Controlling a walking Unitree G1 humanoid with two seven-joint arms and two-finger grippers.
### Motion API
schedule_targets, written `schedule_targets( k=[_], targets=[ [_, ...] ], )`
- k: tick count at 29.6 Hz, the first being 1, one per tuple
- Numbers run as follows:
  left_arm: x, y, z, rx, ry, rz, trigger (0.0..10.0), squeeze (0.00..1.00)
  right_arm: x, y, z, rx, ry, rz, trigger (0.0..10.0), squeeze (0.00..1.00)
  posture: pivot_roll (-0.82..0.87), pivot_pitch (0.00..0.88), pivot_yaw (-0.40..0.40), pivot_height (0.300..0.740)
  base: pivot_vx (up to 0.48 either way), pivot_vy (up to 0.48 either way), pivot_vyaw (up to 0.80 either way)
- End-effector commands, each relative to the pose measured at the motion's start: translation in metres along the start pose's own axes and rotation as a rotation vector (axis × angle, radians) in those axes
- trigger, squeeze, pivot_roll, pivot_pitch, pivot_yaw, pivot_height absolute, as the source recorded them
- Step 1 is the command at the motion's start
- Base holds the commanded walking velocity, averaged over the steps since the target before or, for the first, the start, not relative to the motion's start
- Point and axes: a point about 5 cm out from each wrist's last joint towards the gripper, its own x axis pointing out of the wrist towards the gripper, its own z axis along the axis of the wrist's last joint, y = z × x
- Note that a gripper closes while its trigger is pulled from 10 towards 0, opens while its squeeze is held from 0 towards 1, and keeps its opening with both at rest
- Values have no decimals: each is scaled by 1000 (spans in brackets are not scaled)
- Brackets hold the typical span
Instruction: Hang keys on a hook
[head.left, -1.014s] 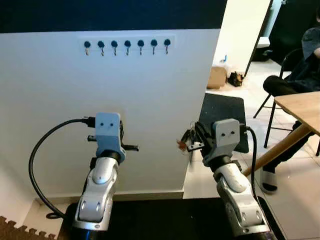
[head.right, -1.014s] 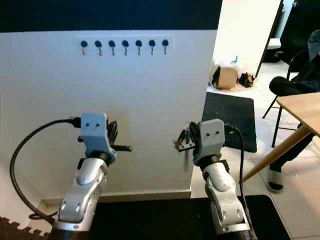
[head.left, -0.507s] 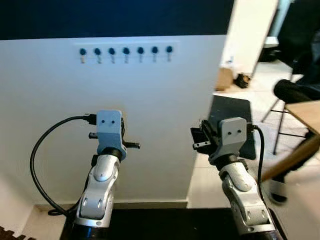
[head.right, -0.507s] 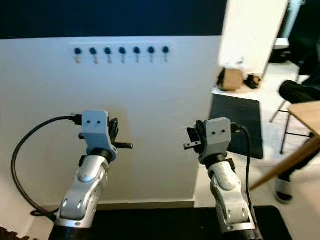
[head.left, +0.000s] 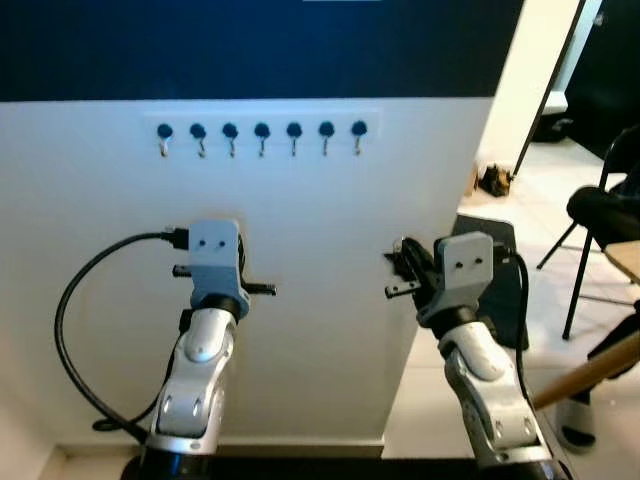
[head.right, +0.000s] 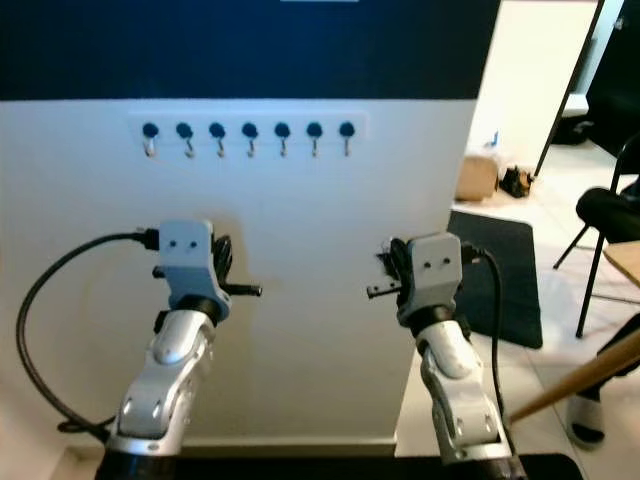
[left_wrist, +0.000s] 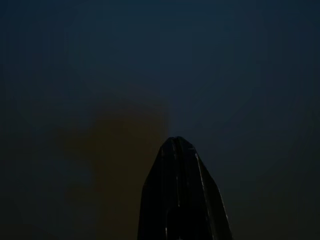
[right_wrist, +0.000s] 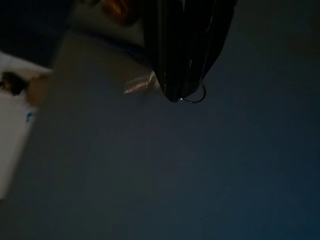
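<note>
The right gripper (right_wrist: 182, 95) pinches the keys (right_wrist: 140, 85) by their thin ring, likely light, dangly and slippery, below the hook rail (head.left: 260, 132).

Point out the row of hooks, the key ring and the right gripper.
row of hooks (head.left: 262, 131), left eye view, knob of the middle hook.
key ring (right_wrist: 196, 98), right wrist view, wire loop below the fingertips.
right gripper (right_wrist: 177, 92), right wrist view, tips of its black fingers.
</note>
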Motion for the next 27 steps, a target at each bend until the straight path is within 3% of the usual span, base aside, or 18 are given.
schedule_targets(
  k=[1,6,10,11,15,16,19,22,27],
  targets=[
    [-5,6,-2,28,8,6,10000,0,-6,0,0,-12,-1,2,10000,0,22,130,25,740,281,0,0],
    [-15,9,-7,41,28,-11,10000,0,-18,-6,-8,-27,21,-31,10000,0,22,133,26,740,268,0,0],
    [-43,13,-30,97,112,-40,10000,0,-51,-16,-33,-54,126,-83,10000,0,17,139,35,740,250,0,0],
    [-43,13,-30,97,112,-40,10000,0,-51,-16,-33,-54,126,-83,10000,0,17,139,35,740,247,0,0],
    [-74,20,-60,145,230,-50,10000,0,-76,-20,-54,-90,213,-99,10000,0,13,142,44,740,0,0,0],
    [-74,20,-60,145,230,-50,10000,0,-76,-20,-54,-90,213,-99,10000,0,13,142,44,740,0,0,0],
    [-108,36,-96,211,379,-48,10000,0,-101,-26,-75,-118,311,-126,10000,0,19,145,45,740,0,0,0],
    [-117,43,-108,226,430,-34,10000,0,-108,-27,-81,-117,338,-135,10000,0,21,145,45,740,0,0,0],
    [-116,44,-107,221,439,-21,10000,0,-104,-27,-79,-111,328,-135,10000,0,19,141,45,740,0,0,0]
  ],
)
